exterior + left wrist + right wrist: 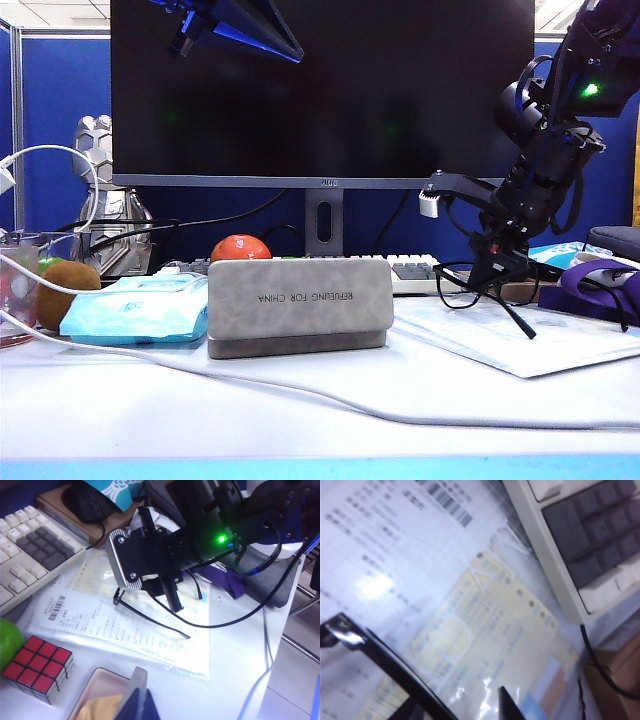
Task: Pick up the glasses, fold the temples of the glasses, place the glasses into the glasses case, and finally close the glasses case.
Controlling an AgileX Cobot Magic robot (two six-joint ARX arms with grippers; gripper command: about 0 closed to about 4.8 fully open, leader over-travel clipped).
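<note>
The glasses (470, 285) lie on a plastic-sleeved paper (520, 335) at the right, one temple (160, 624) stretched out flat. My right gripper (497, 268) points down onto them. In the right wrist view one fingertip (507, 705) stands apart from the black frame (385, 665), so the jaws are open. The grey glasses case (300, 300) stands mid-table with its lid up. Its tan lining and a yellow cloth (100, 707) show in the left wrist view. My left gripper (292, 52) hangs high above the case, shut (139, 697), nothing visibly held.
A keyboard (412, 270) and a monitor foot (324, 222) stand behind. Left of the case are a light-blue wipes pack (135, 310) and a kiwi (68, 290), and behind the case a red fruit (240, 247). A white cable (300, 390) crosses the front. A Rubik's cube (40, 667) sits nearby.
</note>
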